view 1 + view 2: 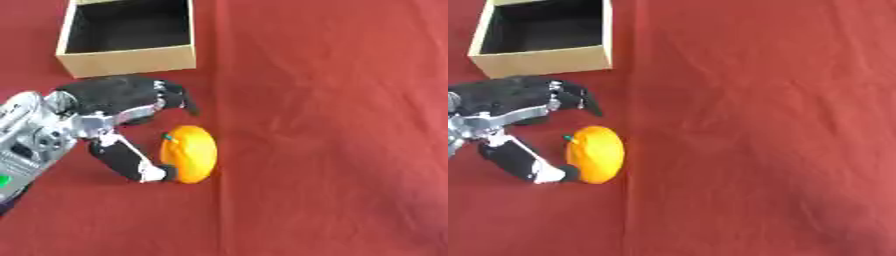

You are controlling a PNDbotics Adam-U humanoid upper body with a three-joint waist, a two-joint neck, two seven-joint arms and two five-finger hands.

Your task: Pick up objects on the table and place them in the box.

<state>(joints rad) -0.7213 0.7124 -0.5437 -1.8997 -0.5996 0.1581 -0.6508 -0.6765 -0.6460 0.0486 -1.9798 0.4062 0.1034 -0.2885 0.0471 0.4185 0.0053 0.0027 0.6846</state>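
An orange fruit-shaped object (191,154) with a small green stem lies on the red cloth, left of centre. My left hand (109,100) comes in from the left edge and sits just to the left of it, open. Its black fingers (175,97) stretch out above the orange object without touching it. The thumb (131,162) reaches under from the lower left, and its black tip rests against the object's lower left side. The open cardboard box (127,61) with a dark inside stands at the top left, just beyond the hand. My right hand shows in no view.
Red cloth (763,125) covers the whole table, with a lengthwise fold line running down just right of the orange object. Nothing else lies on it in view.
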